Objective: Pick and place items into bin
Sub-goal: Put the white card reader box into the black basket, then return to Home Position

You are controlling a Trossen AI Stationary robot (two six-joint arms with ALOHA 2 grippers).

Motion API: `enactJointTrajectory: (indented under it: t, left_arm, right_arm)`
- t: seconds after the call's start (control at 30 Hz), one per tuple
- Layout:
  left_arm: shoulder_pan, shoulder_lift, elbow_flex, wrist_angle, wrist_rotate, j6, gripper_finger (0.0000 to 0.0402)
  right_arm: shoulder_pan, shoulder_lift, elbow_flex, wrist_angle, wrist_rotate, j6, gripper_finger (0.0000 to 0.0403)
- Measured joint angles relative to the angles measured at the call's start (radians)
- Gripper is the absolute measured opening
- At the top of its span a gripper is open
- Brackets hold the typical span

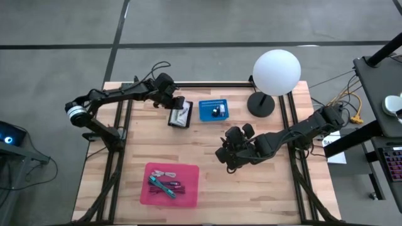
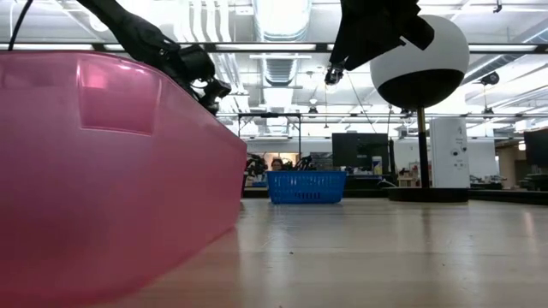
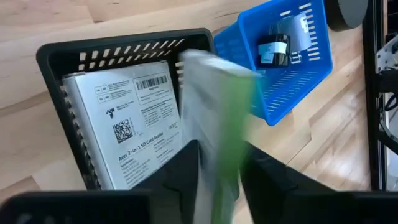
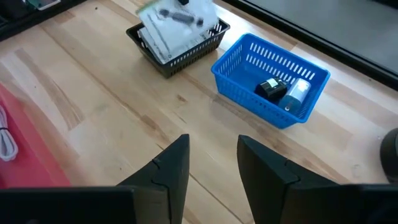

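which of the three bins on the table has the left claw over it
The black slotted plastic bin; the left claw hovers above it holding a white-green box, unlike the blue and pink ones.

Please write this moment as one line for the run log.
left hand: opening on white box, over black basket | right hand: open, empty, above table | blue basket: two small items | pink bin: several items

Grey floor surrounds the wooden table; ceiling lights glow overhead.

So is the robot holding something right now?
Yes. The left gripper holds a white-and-green box by its upper edge, over the black basket. The right gripper is empty.
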State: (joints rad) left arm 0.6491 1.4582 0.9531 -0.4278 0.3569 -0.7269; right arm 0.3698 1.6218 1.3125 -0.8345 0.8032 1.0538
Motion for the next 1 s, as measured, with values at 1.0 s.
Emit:
enactJointTrajectory:
  t: [1.0]
  left_arm:
    - [-0.236, -0.414, -0.013, 0.461, -0.053, 0.524, 0.0187]
  right_arm:
    - [-0.031, -0.078, -0.009, 0.280, -0.217, -0.483, 0.0100]
